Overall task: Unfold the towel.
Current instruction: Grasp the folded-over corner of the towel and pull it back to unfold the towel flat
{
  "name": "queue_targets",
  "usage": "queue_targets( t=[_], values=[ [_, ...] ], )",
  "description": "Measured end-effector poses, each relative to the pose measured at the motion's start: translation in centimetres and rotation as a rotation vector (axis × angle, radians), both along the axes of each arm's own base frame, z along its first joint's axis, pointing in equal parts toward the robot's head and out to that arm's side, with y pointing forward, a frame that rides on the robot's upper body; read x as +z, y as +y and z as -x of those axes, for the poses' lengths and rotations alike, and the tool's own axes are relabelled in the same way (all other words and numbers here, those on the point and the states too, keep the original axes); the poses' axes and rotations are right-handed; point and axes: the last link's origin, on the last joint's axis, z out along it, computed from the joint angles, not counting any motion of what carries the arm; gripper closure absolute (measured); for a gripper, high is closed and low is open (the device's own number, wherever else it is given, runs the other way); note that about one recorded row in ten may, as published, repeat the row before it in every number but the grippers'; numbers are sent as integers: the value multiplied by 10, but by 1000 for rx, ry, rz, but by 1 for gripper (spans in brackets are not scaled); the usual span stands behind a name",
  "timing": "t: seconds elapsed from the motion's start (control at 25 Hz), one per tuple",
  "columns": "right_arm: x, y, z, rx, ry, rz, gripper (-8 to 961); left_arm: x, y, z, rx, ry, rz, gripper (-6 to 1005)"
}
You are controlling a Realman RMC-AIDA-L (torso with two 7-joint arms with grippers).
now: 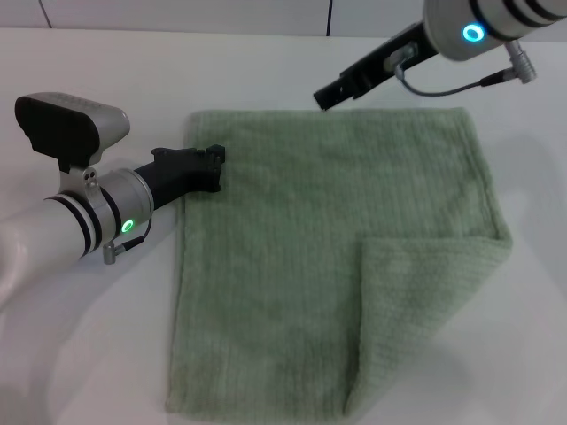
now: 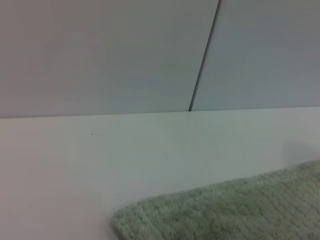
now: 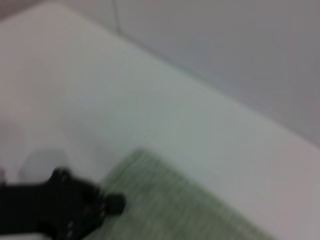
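- The towel (image 1: 328, 257), a pale sage-green ribbed terry cloth, is seen spread flat across the centre of the head view, reaching from well above mid-frame to the bottom edge.
- Its lower right corner is seen folded back over the cloth, so that a doubled triangular flap is formed in the lower right of the frame; the rest is laid out in a single layer.
- The cloth is borne by a white table (image 1: 80, 354), whose bare surface is seen on every side of it.
- The left gripper (image 1: 215, 166) is found at the left of the frame, at the towel's upper left edge, its black tip lying over the hem; it is closed.
- In the left wrist view one rounded corner of the towel (image 2: 225, 210) is shown at the lower right, with the table (image 2: 75, 165) beyond it.
- The right gripper (image 1: 326, 96) is held at the top centre of the head view, just above the towel's far edge; whether it is open or closed cannot be told.
- In the right wrist view the towel (image 3: 170, 200) is seen blurred at the bottom, with the left gripper (image 3: 112, 204) as a dark shape at the lower left.
- A pale panelled wall (image 2: 100, 55) with a dark seam is seen behind the table.
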Motion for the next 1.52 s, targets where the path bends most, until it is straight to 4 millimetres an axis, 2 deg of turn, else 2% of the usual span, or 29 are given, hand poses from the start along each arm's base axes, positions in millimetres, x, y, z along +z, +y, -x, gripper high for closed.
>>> queue_targets(
  t=[0.16, 0.44, 0.72, 1.52],
  values=[
    [-12, -8, -2, -22, -29, 110, 184, 0, 0, 0, -1, 0, 0, 1001],
    [-20, -12, -5, -46, -68, 190, 184, 0, 0, -1, -1, -1, 0, 1001],
    [-29, -18, -17, -86, -124, 272, 185, 1, 2, -2, -5, 0, -1, 1001],
    [-41, -27, -33, -112, -193, 357, 185, 0, 1, -1, 1, 4, -2, 1000]
  ],
)
